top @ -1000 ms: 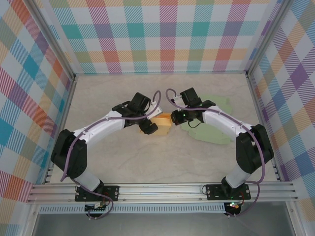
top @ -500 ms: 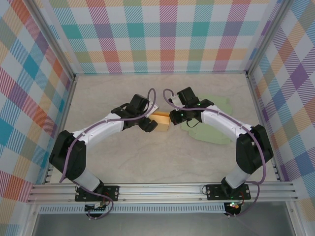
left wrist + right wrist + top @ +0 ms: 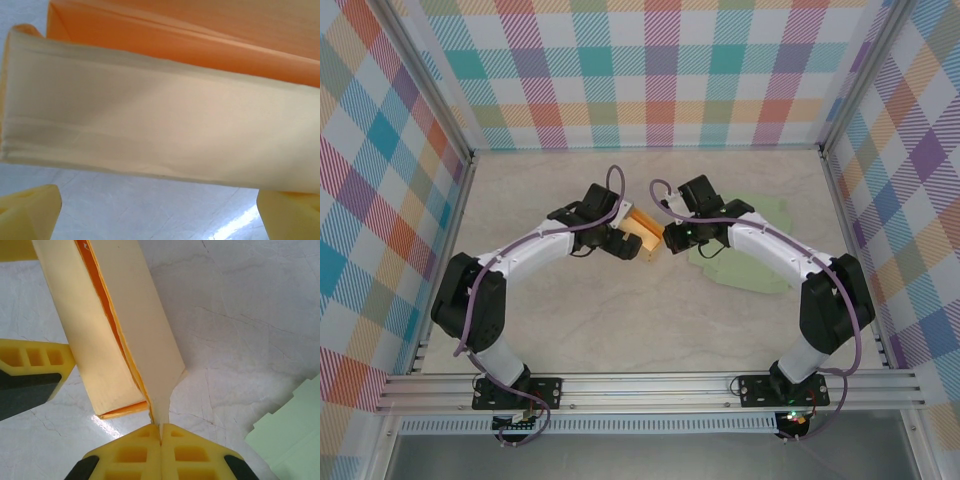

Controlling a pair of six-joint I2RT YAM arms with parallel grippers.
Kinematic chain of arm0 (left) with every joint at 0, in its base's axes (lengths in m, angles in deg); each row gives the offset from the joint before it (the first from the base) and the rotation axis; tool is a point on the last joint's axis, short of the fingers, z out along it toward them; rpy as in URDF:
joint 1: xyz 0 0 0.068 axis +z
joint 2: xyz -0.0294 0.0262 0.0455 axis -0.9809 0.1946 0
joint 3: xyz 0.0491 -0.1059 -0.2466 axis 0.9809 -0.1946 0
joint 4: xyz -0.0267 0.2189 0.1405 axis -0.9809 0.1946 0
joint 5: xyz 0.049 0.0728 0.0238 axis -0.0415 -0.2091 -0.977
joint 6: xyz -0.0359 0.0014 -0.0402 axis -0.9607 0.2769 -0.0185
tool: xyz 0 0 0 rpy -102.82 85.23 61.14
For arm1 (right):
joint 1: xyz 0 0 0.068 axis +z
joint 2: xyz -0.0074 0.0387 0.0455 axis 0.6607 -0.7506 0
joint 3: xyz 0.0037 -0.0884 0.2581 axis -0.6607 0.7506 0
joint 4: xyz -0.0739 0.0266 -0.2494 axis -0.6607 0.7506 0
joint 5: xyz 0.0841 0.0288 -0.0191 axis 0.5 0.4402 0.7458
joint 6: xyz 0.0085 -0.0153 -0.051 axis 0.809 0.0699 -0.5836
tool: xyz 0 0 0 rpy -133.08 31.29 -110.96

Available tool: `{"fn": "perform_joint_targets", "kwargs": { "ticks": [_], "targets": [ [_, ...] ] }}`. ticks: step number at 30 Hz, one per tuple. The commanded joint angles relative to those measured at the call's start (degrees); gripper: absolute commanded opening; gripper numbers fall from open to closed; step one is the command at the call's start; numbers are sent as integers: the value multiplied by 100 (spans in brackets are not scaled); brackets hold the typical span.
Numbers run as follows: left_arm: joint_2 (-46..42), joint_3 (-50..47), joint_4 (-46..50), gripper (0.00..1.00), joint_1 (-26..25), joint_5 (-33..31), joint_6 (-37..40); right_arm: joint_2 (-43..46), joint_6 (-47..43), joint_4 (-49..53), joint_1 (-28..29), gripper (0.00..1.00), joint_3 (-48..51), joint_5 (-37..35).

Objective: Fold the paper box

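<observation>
Your right gripper is closed. Its two yellow fingertips meet on a thin cream flap at one corner of the paper box, so you are pinching the box by that flap. In the right wrist view the box runs up and to the left, away from those fingertips. Its cream walls stand on edge, and a narrow strip of orange lining shows between them. A yellow finger of the other arm shows at the left edge of this view, just beside the box's outer wall.

Your left gripper stands wide open, with one fingertip in each lower corner of the left wrist view. The long cream wall of the box lies crosswise just ahead of those tips. A band of bare table shows between the wall and the tips, so this gripper holds nothing. Beyond the cream wall you can see the orange inside of the box.

From above, the box sits between your two grippers near the middle of the table, with the left gripper on its left side and the right gripper at its right end. A flat green sheet lies on the table to the right of the right gripper, partly under that arm and apart from the box.
</observation>
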Motion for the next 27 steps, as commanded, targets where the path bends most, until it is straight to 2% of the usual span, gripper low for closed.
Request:
{"fn": "perform_joint_targets", "kwargs": {
  "ticks": [1, 4, 10, 18, 23, 27],
  "targets": [
    [-249, 261, 247, 100, 110, 283, -198, -98, -129, 69, 52, 7, -254, 110],
    [-374, 348, 429, 100, 110, 217, -200, -164, -154, 108, 55, 7, -329, 128],
    [-457, 470, 810, 100, 127, -418, -237, -225, -204, 180, 53, 7, -434, 171],
    [-722, 474, 817, 100, 147, -556, -383, -306, -227, 216, 69, 7, -470, 215],
    [-552, 465, 833, 89, 170, -468, -593, -411, -190, 196, 87, 7, -512, 268],
    [-851, 322, 759, 89, 171, -560, -768, -493, -203, 224, 98, 7, -571, 260]
  ]
}}
